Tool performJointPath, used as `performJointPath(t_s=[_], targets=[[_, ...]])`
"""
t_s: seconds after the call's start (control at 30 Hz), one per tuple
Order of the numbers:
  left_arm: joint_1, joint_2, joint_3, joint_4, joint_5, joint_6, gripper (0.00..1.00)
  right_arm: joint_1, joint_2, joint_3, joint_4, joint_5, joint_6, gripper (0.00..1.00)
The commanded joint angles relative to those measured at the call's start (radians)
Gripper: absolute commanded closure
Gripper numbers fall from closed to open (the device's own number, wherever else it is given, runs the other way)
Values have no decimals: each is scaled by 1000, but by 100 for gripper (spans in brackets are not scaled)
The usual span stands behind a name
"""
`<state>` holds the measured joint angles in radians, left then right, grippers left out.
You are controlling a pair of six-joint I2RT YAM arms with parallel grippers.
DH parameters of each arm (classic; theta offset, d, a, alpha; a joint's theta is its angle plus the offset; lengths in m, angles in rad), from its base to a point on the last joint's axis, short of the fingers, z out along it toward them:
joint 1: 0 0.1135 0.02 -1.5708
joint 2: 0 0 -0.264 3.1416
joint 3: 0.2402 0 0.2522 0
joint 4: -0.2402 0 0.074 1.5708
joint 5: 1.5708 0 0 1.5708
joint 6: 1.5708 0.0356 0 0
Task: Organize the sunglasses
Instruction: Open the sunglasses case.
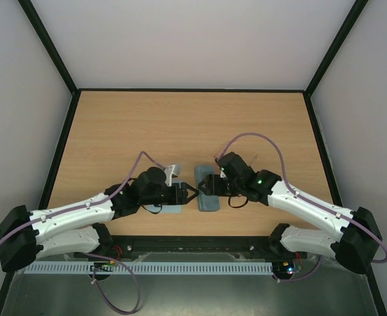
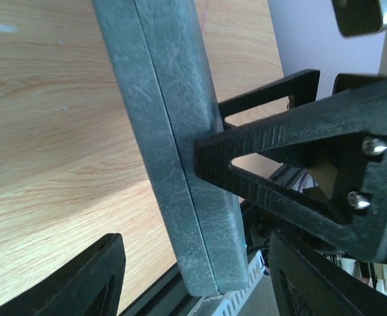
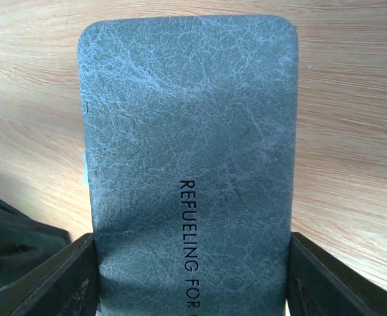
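Note:
The grey-blue case (image 1: 208, 191) is held closed above the table between the two arms. The sunglasses are only partly in view. My right gripper (image 1: 211, 187) is shut across the width of the case (image 3: 190, 145), one finger (image 3: 55, 280) on each long side. My left gripper (image 1: 189, 193) is open, and the near end of the case (image 2: 180, 151) lies between its spread fingers (image 2: 91, 280) without touching them. In the left wrist view a right finger (image 2: 259, 168) presses on the side of the case.
The pale blue-grey cloth (image 1: 172, 210) lies flat under my left wrist near the table's front edge. A black rail (image 1: 193, 245) runs along the front edge, between the arm bases. Black-framed walls close the table at left, right and back.

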<state>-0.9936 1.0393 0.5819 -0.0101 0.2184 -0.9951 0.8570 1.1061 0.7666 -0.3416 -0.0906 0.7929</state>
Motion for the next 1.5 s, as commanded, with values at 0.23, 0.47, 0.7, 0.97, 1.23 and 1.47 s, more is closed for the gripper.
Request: performJointPath(t_s=[0.23,0.47,0.7,0.97,1.23,1.47], targets=[[-40,101,-16,121,-23,-49,38,-10,-6,19,109,-73,68,55],[-40,94,-38,123,-51,-69,48,-32,-44,-28,153,-106,99,58],[-40,44,-53,108,-70,-83,40,-43,-54,-54,153,-110,93,58],[-40,13,-58,72,-89,-83,33,-43,-54,-69,162,-112,94,58],[-40,54,-72,106,-73,-85,56,-43,-67,-57,176,-126,104,61],[-40,51,-75,74,-96,-86,65,-44,-99,-53,190,-136,117,64]])
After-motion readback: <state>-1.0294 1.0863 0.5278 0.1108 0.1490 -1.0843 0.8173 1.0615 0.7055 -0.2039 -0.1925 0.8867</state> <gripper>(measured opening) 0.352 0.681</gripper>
